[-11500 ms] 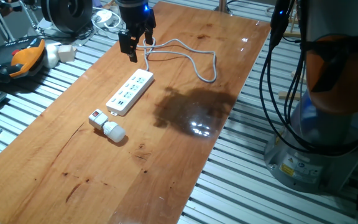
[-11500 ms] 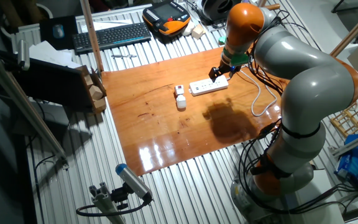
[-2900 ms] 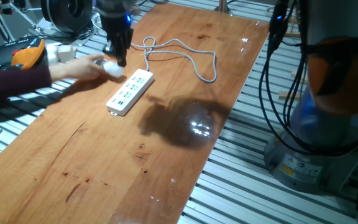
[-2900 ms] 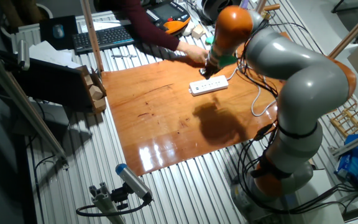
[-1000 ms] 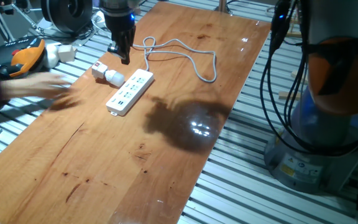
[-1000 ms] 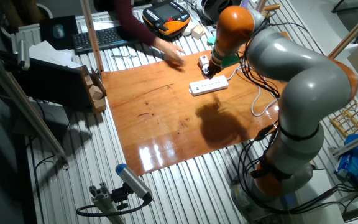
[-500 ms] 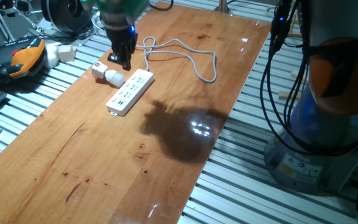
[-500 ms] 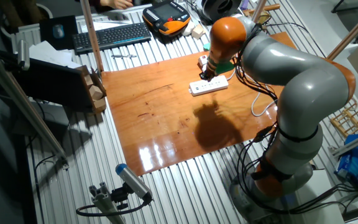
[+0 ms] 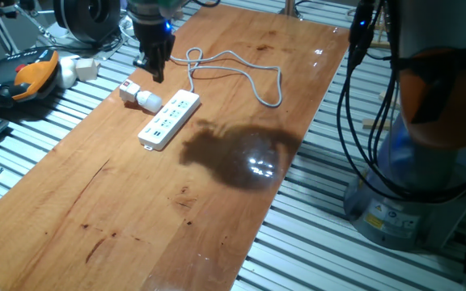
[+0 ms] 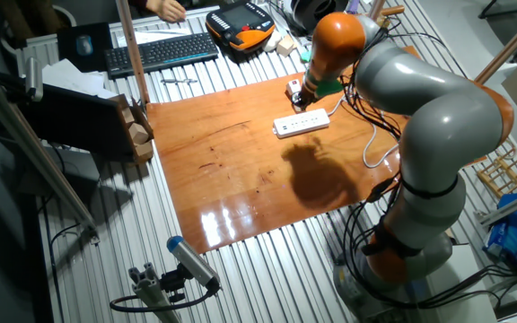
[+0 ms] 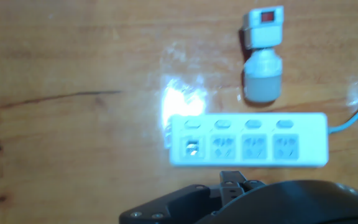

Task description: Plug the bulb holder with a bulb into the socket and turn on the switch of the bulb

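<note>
The bulb holder (image 9: 129, 90) is a small white block lying on the wooden table just left of the socket (image 9: 169, 119), a long white power strip. Its red switch (image 11: 268, 17) faces up, and the stubby bulb (image 11: 263, 79) points toward the strip. My gripper (image 9: 154, 71) hangs above the table just behind the holder and the strip's far end, shut and holding nothing. In the other fixed view the holder (image 10: 293, 87) sits beside the gripper, above the strip (image 10: 302, 123). In the hand view the strip (image 11: 247, 140) lies just ahead of the hand.
The strip's grey-white cord (image 9: 245, 74) loops across the table behind it. An orange pendant (image 9: 32, 74), a keyboard (image 10: 162, 51) and small white items sit on the slatted bench left of the table. A person's hand (image 10: 164, 9) is by the keyboard.
A person's hand set the bulb holder down beside the strip's far end and withdrew. My gripper has shifted slightly back and left over the last half second.
</note>
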Controlling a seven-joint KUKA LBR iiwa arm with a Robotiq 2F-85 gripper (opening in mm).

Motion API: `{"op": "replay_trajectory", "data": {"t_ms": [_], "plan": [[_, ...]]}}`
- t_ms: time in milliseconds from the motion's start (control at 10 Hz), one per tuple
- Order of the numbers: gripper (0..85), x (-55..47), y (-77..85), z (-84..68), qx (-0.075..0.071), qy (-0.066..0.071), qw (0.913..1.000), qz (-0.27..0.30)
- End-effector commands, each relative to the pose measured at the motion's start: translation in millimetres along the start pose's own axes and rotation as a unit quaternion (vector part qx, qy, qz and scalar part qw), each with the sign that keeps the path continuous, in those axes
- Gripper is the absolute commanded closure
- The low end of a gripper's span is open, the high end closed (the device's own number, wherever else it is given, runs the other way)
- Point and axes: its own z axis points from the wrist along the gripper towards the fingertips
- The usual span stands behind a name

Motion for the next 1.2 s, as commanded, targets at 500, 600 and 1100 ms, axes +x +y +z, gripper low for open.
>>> {"op": "replay_trajectory", "data": {"t_ms": [500, 600, 1100], "plan": [[85.0, -10.2, -44.4, 26.1, 0.021, -0.001, 0.9995, 0.022], [85.0, -9.3, -45.5, 27.1, 0.023, 0.0, 0.9995, 0.02], [85.0, -11.9, -42.0, 30.6, 0.031, -0.008, 0.9992, 0.023]]}}
